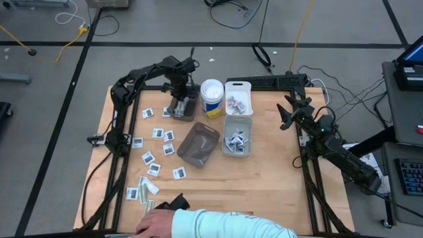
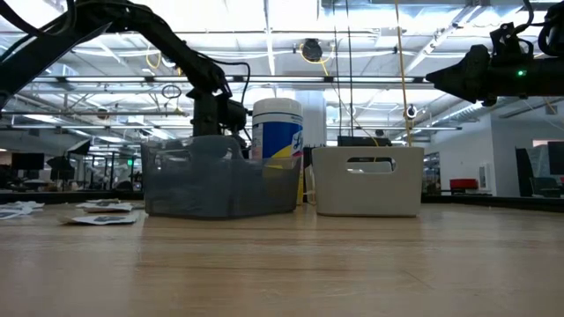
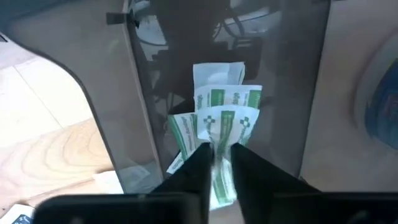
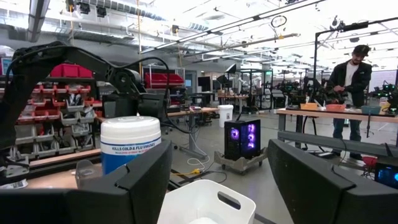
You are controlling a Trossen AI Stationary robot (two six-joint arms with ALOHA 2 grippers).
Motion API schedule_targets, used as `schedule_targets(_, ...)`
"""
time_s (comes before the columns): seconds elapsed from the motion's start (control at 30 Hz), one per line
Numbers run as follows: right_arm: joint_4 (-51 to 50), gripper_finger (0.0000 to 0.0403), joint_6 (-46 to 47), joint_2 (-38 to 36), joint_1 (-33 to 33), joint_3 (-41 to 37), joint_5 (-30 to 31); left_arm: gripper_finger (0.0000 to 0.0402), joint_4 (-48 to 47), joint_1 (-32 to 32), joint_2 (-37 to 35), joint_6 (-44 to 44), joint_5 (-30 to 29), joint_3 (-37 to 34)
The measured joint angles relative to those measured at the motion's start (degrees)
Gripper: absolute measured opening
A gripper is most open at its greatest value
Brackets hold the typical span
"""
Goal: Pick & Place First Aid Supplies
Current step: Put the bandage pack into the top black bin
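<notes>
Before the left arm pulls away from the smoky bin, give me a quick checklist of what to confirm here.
1. Left gripper inside the smoky bin: ok.
2. Green-white strip packets lie in that bin: ok.
3. Jaws fully let go of the strip between them: cannot tell.
4. Right gripper open and raised, clear of the work: ok.
5. White square packets on the table not yet sorted: not ok.
6. Person's hand at the near table edge: not ok.

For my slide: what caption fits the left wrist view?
Left gripper fingers over green-white strip packets inside a smoky bin.
</notes>
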Motion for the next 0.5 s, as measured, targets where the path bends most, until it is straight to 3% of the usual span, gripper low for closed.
schedule_targets(0.27, 0.0, 0.0263, 0.0, 0.02, -0.02, 0.02, 0.02, 0.018, -0.3, -0.39, -1.72, -1.65, -0.71, 0.27)
schedule_targets(0.5, 0.0, 0.0263, 0.0, 0.01, 0.0, 0.02, 0.0, 0.0235, -0.34, -2.08, -6.51, -2.45, -1.04, 0.34)
